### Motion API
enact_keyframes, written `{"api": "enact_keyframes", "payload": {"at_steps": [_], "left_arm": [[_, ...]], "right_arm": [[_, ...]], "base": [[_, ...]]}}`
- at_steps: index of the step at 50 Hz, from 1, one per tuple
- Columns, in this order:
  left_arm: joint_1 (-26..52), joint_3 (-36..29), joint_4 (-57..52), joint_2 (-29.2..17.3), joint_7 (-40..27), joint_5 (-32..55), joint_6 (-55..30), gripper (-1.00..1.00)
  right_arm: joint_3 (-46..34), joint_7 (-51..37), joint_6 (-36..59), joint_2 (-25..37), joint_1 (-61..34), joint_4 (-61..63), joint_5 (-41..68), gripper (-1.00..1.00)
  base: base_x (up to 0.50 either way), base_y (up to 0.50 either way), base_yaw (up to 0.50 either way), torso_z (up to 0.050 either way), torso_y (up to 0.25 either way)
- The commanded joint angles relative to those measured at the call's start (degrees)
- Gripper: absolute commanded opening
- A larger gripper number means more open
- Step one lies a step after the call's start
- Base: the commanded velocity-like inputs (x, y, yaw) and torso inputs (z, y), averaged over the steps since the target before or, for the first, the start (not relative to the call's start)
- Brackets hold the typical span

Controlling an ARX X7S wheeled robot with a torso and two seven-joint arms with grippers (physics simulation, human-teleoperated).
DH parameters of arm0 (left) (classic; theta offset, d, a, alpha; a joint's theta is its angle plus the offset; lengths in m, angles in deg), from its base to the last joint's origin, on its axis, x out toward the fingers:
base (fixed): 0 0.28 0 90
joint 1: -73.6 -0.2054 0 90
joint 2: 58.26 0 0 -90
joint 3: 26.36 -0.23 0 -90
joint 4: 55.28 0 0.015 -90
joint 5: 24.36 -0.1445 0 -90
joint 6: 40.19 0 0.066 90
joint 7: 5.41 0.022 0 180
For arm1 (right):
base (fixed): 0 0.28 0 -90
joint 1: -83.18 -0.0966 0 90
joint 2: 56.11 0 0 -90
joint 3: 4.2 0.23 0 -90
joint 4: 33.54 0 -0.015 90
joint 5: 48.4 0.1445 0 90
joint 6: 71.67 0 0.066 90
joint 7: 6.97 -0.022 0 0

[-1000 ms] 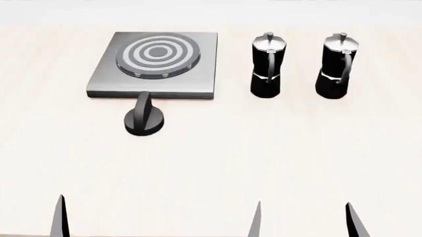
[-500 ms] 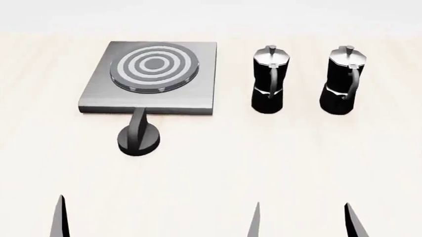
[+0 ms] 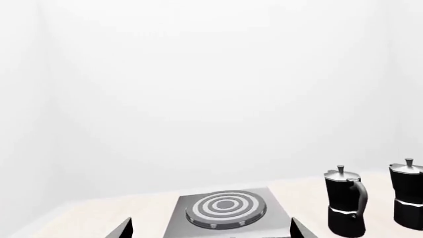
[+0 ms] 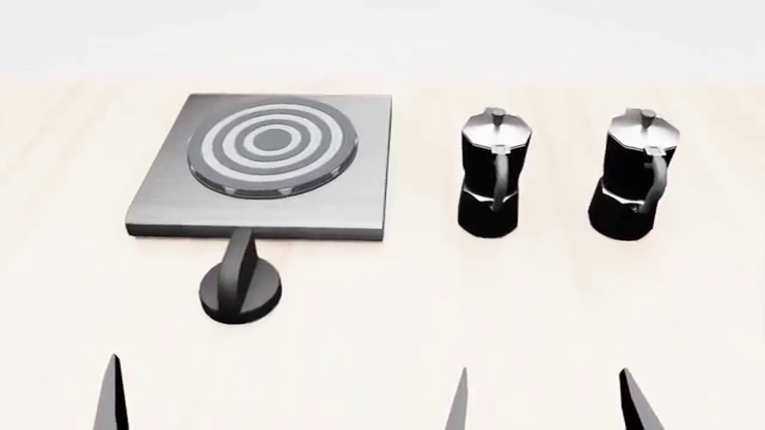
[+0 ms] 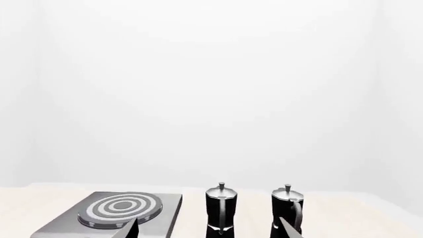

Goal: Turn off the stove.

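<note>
Brushed grey metal makes up the stove (image 4: 268, 170), a flat square slab lying on the pale wooden worktop (image 4: 502, 305) at the left of the head view. Its round burner (image 4: 272, 145) of light and dark rings sits toward the slab's far side. The black knob (image 4: 240, 287) rests on the worktop just in front of the slab's near edge, its raised ridge pointing toward the stove.

To the right of the stove stand two black-and-silver moka pots, upright and side by side but apart: the nearer pot (image 4: 490, 174) just beside the slab, the other pot (image 4: 635, 176) further right.

Both hands are low at the near edge of the head view, well apart from the knob. The right hand (image 4: 544, 405) shows two dark fingertips spread wide, with nothing between them. The left hand (image 3: 210, 229) shows only one tip in the head view, but its wrist view shows two tips set wide apart, framing the stove, likewise holding nothing.
</note>
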Motion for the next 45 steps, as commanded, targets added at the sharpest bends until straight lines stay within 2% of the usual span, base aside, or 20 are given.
{"api": "enact_keyframes", "payload": {"at_steps": [1,45], "left_arm": [[0.3,-0.5,0.1,-0.5,-0.6,0.4,-0.2,1.0],[0.2,-1.5,0.5,-1.8,-2.1,1.1,0.6,1.0]], "right_arm": [[0.0,-0.4,0.1,0.4,-0.1,-0.1,0.6,1.0],[-1.7,-3.4,0.1,2.8,-0.6,0.0,1.9,1.0]], "base": [[0.19,0.0,0.0,0.0,0.0],[0.19,0.0,0.0,0.0,0.0]]}}
